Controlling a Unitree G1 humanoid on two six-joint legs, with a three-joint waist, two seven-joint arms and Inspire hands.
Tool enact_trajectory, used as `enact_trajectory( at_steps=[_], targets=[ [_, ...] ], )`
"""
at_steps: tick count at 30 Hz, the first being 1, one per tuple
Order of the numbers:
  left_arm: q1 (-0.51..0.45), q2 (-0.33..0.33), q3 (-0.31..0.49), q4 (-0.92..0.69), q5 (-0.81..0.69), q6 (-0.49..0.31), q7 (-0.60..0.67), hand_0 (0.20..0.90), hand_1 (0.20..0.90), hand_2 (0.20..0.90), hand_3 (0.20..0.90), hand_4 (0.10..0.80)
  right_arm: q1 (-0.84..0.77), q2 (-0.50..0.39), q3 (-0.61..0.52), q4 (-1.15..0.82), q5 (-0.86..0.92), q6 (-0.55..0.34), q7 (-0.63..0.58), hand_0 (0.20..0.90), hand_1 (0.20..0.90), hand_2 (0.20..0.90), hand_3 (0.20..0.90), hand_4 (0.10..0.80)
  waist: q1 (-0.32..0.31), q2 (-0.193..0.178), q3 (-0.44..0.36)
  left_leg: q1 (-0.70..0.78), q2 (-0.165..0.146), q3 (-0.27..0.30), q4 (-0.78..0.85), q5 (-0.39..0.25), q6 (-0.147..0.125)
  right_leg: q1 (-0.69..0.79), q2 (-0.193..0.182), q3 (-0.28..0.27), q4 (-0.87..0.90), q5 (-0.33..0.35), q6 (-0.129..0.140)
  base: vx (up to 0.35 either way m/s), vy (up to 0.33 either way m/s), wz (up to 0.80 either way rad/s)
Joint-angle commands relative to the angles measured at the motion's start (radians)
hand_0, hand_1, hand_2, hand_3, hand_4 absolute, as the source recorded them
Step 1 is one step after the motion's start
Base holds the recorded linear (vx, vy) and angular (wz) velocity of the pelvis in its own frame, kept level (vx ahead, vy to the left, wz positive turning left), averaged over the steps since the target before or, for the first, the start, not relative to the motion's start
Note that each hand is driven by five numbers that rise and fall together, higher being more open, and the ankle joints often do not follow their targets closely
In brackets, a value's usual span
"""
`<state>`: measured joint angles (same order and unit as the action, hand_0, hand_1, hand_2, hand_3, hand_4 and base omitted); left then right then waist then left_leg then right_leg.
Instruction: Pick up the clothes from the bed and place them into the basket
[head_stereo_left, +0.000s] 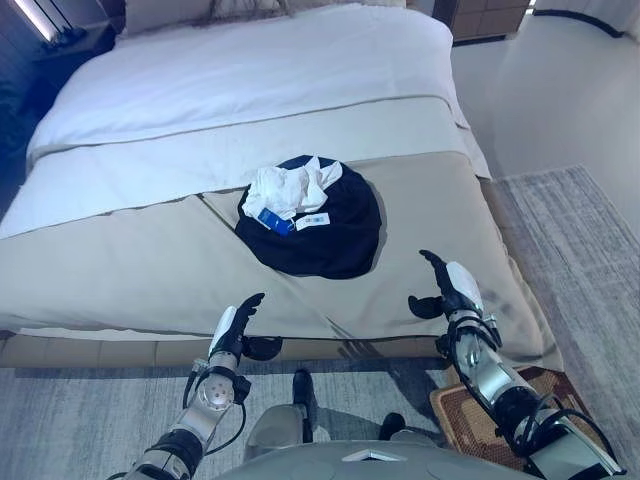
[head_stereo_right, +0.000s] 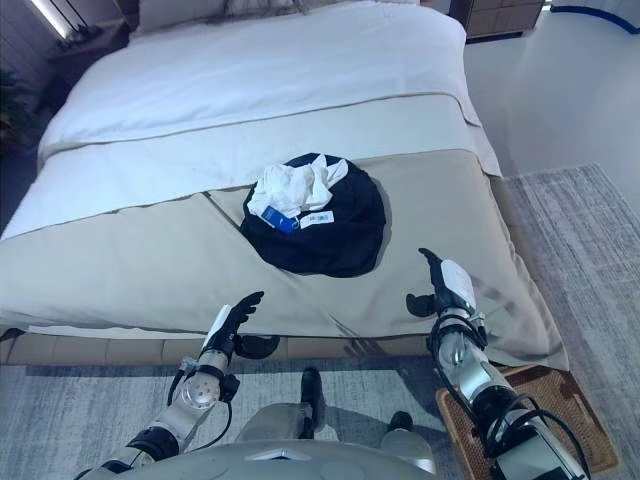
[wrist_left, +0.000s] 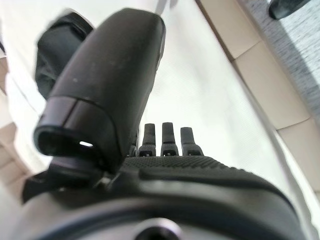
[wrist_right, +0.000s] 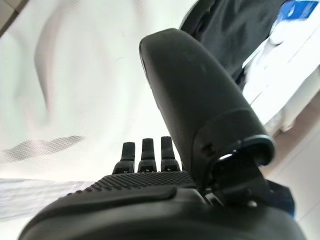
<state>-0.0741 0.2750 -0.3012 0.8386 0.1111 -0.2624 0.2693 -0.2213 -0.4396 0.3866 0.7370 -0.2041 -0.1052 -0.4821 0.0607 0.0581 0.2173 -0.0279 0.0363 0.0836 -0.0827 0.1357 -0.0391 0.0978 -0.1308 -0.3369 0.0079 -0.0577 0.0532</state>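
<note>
A pile of clothes lies in the middle of the bed (head_stereo_left: 150, 260): a dark navy garment (head_stereo_left: 330, 235) with a white garment (head_stereo_left: 285, 188) and a small blue item on top. It also shows in the right wrist view (wrist_right: 235, 30) and the left wrist view (wrist_left: 55, 45). My left hand (head_stereo_left: 235, 325) is open and empty, held over the bed's near edge, short of the pile. My right hand (head_stereo_left: 455, 288) is open and empty over the bed's near right part, to the right of the pile. A brown woven basket (head_stereo_left: 470, 420) stands on the floor under my right arm.
The bed has a beige cover at the near end and white sheets further back. A grey rug (head_stereo_left: 80, 420) lies on the floor along the bed's near side and right side. A dark nightstand (head_stereo_left: 60, 50) stands at the far left.
</note>
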Motion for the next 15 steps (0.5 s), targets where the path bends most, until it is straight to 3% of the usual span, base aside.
enact_trajectory(
  at_steps=[1, 3, 4, 6, 9, 11, 15],
  targets=[
    [-0.026, 0.074, 0.020, -0.136, -0.040, -0.032, 0.065, 0.900, 0.900, 0.900, 0.900, 0.800, -0.080, 0.020, -0.014, -0.129, -0.005, -0.040, -0.057, 0.900, 0.900, 0.900, 0.900, 0.800, 0.041, -0.041, -0.050, -0.010, -0.013, -0.008, 0.115, -0.151, 0.027, -0.032, -0.088, 0.091, 0.144, -0.037, 0.044, 0.185, 0.163, 0.00],
    [-0.018, 0.093, 0.017, -0.158, -0.039, -0.029, 0.061, 0.900, 0.900, 0.900, 0.900, 0.800, -0.081, 0.019, -0.023, -0.158, -0.003, -0.042, -0.056, 0.900, 0.900, 0.900, 0.900, 0.800, 0.047, -0.039, -0.053, -0.001, -0.019, -0.008, 0.106, -0.152, 0.040, -0.047, -0.092, 0.090, 0.223, -0.030, 0.044, 0.165, 0.169, -0.04],
    [-0.018, 0.107, 0.017, -0.172, -0.034, -0.033, 0.057, 0.900, 0.900, 0.900, 0.900, 0.800, -0.087, 0.019, -0.027, -0.174, -0.012, -0.050, -0.056, 0.900, 0.900, 0.900, 0.900, 0.800, 0.048, -0.036, -0.051, 0.016, -0.020, -0.012, 0.092, -0.153, 0.047, -0.088, -0.096, 0.094, 0.303, 0.004, 0.049, 0.186, 0.146, -0.04],
    [-0.014, 0.134, 0.006, -0.214, -0.036, -0.028, 0.050, 0.900, 0.900, 0.900, 0.900, 0.800, -0.100, 0.015, -0.027, -0.193, -0.022, -0.058, -0.057, 0.900, 0.900, 0.900, 0.900, 0.800, 0.049, -0.033, -0.045, 0.042, -0.024, -0.024, 0.067, -0.155, 0.054, -0.134, -0.078, 0.107, 0.355, 0.021, 0.053, 0.165, 0.034, -0.04],
    [-0.046, 0.173, -0.001, -0.278, -0.070, -0.014, 0.045, 0.900, 0.900, 0.900, 0.900, 0.800, -0.180, -0.015, -0.021, -0.231, -0.029, -0.032, -0.062, 0.900, 0.900, 0.900, 0.900, 0.800, 0.042, -0.046, -0.038, 0.044, -0.023, -0.055, 0.046, -0.148, 0.033, -0.139, -0.036, 0.140, 0.130, 0.044, 0.055, 0.054, -0.165, 0.23],
    [-0.092, 0.183, -0.018, -0.294, -0.081, -0.010, 0.023, 0.900, 0.900, 0.900, 0.900, 0.800, -0.258, -0.057, -0.033, -0.249, 0.021, 0.024, -0.053, 0.900, 0.900, 0.900, 0.900, 0.800, 0.039, -0.049, -0.031, 0.004, -0.023, -0.082, 0.051, -0.140, 0.043, -0.145, -0.003, 0.184, 0.117, 0.022, 0.040, -0.009, -0.143, 0.37],
    [-0.096, 0.172, -0.021, -0.311, -0.104, -0.014, 0.020, 0.900, 0.900, 0.900, 0.900, 0.800, -0.357, -0.094, -0.037, -0.256, 0.061, 0.061, -0.011, 0.900, 0.900, 0.900, 0.900, 0.800, 0.073, -0.065, -0.027, -0.023, -0.012, -0.077, 0.060, -0.124, 0.023, -0.106, -0.005, 0.121, 0.087, 0.013, 0.028, 0.067, -0.098, 0.78]
  ],
)
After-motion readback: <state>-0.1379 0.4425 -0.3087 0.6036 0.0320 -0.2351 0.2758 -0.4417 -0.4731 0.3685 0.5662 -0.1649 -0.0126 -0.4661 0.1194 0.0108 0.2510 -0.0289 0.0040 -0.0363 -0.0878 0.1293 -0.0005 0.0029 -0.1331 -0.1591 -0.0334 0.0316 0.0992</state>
